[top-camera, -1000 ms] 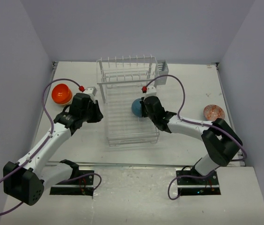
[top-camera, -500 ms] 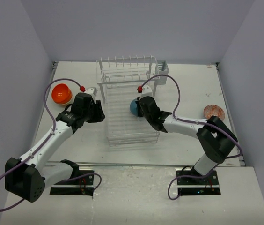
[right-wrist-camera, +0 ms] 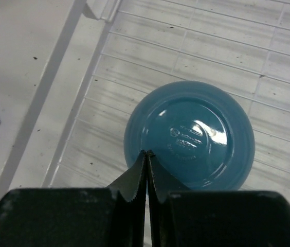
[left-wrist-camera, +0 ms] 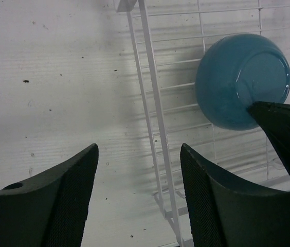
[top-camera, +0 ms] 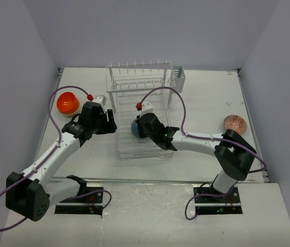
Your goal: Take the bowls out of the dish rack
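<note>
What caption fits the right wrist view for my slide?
Right claw shut, tips at the near edge of the upturned teal bowl on the dish rack.

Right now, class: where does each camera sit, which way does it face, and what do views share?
Top external: above and behind the bases, looking down on both arms and the dish rack.
Left wrist: looks down past the open left hand.
Right wrist: looks down past the shut right hand.
All share the overturned teal bowl.
</note>
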Robot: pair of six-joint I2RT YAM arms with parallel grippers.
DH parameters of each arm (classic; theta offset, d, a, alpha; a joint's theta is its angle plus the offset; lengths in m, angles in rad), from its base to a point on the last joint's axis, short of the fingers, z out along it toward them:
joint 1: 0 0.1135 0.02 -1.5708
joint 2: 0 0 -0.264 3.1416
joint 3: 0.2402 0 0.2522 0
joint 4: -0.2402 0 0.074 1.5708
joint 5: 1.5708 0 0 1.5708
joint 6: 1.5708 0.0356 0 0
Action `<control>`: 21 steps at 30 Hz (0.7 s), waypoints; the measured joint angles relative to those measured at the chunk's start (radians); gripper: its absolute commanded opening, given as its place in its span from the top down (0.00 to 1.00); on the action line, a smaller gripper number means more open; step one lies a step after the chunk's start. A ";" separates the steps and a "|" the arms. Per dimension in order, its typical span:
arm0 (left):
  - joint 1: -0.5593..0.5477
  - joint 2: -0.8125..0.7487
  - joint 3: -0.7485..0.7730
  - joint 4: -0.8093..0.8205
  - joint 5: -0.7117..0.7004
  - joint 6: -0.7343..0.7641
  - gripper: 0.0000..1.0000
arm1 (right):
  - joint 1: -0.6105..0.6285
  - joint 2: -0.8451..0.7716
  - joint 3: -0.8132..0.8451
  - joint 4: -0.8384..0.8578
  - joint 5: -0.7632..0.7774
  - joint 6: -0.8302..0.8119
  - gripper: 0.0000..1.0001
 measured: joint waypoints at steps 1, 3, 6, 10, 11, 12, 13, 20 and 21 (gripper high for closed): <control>0.000 0.001 0.000 0.001 0.003 0.000 0.32 | 0.007 0.006 0.011 -0.008 -0.008 0.003 1.00; 0.000 0.006 0.000 0.004 0.021 0.000 0.32 | 0.024 0.025 0.040 -0.022 -0.019 0.011 1.00; 0.000 0.015 0.000 0.016 0.052 0.000 0.31 | 0.048 0.064 0.091 -0.039 -0.041 0.020 1.00; 0.000 0.029 0.000 0.042 0.096 0.000 0.30 | 0.072 0.103 0.132 -0.060 -0.067 0.028 1.00; 0.000 0.033 0.000 0.045 0.104 0.000 0.31 | 0.076 0.112 0.143 -0.063 -0.069 0.031 1.00; 0.000 0.043 0.000 0.049 0.120 0.001 0.31 | 0.080 0.120 0.151 -0.064 -0.070 0.033 1.00; 0.000 0.049 0.000 0.051 0.130 0.001 0.31 | 0.086 0.124 0.156 -0.065 -0.069 0.034 1.00; 0.000 0.027 -0.030 0.068 0.150 0.000 0.32 | 0.116 0.092 0.142 -0.071 -0.035 0.034 1.00; 0.000 0.020 -0.032 0.067 0.150 0.000 0.32 | 0.118 0.070 0.129 -0.073 -0.021 0.034 1.00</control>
